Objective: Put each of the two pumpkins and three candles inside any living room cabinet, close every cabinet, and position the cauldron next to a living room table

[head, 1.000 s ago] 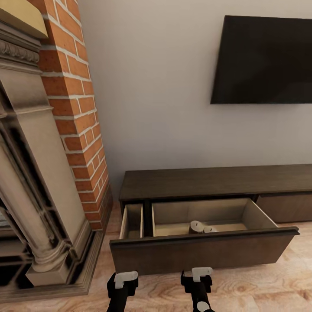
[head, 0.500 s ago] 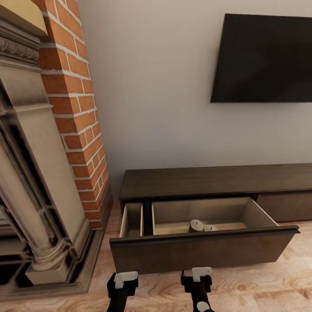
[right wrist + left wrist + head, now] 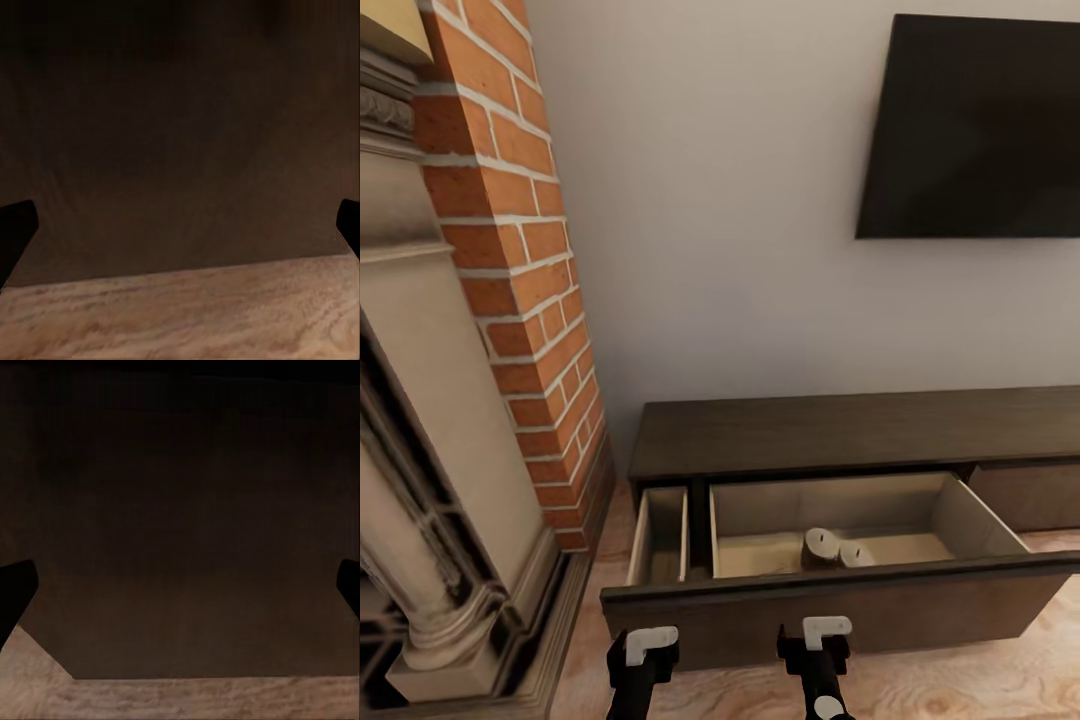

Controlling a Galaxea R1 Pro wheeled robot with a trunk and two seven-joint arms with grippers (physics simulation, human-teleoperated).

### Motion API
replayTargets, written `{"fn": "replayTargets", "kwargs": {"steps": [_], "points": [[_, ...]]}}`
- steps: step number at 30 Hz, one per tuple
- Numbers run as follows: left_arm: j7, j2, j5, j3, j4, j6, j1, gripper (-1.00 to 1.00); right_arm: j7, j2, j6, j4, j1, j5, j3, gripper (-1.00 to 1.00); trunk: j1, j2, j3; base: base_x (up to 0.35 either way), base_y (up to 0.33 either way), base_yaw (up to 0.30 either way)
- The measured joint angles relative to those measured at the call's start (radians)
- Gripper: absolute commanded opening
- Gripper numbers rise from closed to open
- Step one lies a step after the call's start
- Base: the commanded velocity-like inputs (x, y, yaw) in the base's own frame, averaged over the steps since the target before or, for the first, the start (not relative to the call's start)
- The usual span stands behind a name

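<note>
The long dark-brown cabinet (image 3: pixel 840 430) stands against the wall, with its wide drawer (image 3: pixel 840 610) pulled out. Two candles (image 3: pixel 821 547) (image 3: pixel 855 554) stand side by side on the drawer's tan floor, near its front. A narrow drawer (image 3: pixel 660 535) to the left is also pulled out. My left gripper (image 3: pixel 642 650) and right gripper (image 3: pixel 822 640) hang just in front of the wide drawer's front panel. In both wrist views the dark fingertips (image 3: pixel 15 589) (image 3: pixel 15 225) sit far apart with nothing between them, facing the dark panel. The pumpkins, cauldron and table are out of view.
A brick fireplace (image 3: pixel 510 300) with a carved stone surround (image 3: pixel 430 480) rises close on the left. A black TV (image 3: pixel 980 130) hangs on the wall above the cabinet. Light wood floor (image 3: pixel 980 680) runs along below the drawer front.
The whole head view has shifted as the camera moved closer to the cabinet. The candles, the drawers and both grippers keep their places.
</note>
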Motion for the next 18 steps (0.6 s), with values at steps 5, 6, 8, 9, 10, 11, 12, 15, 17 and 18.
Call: {"fn": "replayTargets", "kwargs": {"steps": [5, 6, 8, 9, 10, 11, 12, 15, 17, 18], "points": [[-0.001, 0.0, 0.001, 0.001, 0.0, -0.001, 0.0, 1.0, 0.0, 0.0, 0.0, 0.0, 0.0, 0.0, 0.0, 1.0, 0.0, 0.0, 0.0, 0.113, 0.0, 0.0], [0.0, 0.0, 0.001, 0.001, 0.0, -0.001, 0.0, 1.0, 0.0, 0.0, 0.0, 0.0, 0.0, 0.0, 0.0, 1.0, 0.0, 0.0, 0.0, 0.028, 0.0, 0.0], [0.0, 0.0, 0.002, 0.001, 0.0, -0.001, 0.0, 1.0, -0.001, 0.0, 0.0, 0.0, 0.0, 0.0, 0.0, 1.0, 0.001, 0.0, 0.0, 0.019, 0.0, 0.0], [0.0, 0.0, 0.002, 0.001, 0.0, -0.001, 0.0, 1.0, 0.0, 0.0, 0.0, 0.0, 0.0, 0.0, 0.0, 1.0, 0.001, 0.0, 0.0, 0.007, 0.0, 0.0], [0.0, 0.0, 0.001, 0.001, 0.0, -0.001, 0.0, 1.0, 0.0, 0.0, 0.0, 0.0, 0.0, 0.0, 0.0, 1.0, 0.001, 0.0, 0.0, 0.005, 0.0, 0.0], [0.0, 0.0, 0.001, 0.001, 0.0, -0.001, 0.0, 1.0, 0.0, 0.0, 0.0, 0.0, 0.0, 0.0, 0.0, 1.0, 0.001, 0.0, 0.0, 0.004, 0.0, 0.0], [0.0, 0.0, 0.001, 0.001, 0.001, -0.001, 0.0, 1.0, 0.0, 0.0, 0.0, 0.0, 0.0, 0.0, 0.0, 1.0, 0.001, 0.0, 0.0, 0.003, 0.0, 0.0], [0.0, 0.0, 0.001, 0.001, 0.0, -0.001, 0.0, 1.0, 0.0, 0.0, 0.0, 0.0, 0.0, 0.0, 0.0, 1.0, 0.001, 0.0, 0.0, 0.001, 0.0, 0.0], [0.0, 0.0, 0.001, 0.001, 0.001, -0.001, 0.0, 1.0, 0.0, 0.0, 0.0, 0.0, 0.0, 0.0, 0.0, 1.0, 0.001, 0.0, 0.0, 0.0, 0.0, 0.0], [0.0, 0.0, 0.001, 0.001, 0.001, -0.001, 0.0, 1.0, 0.0, 0.0, 0.0, 0.0, 0.0, 0.0, 0.0, 1.0, 0.001, 0.0, 0.0, 0.0, 0.0, 0.0]]}}
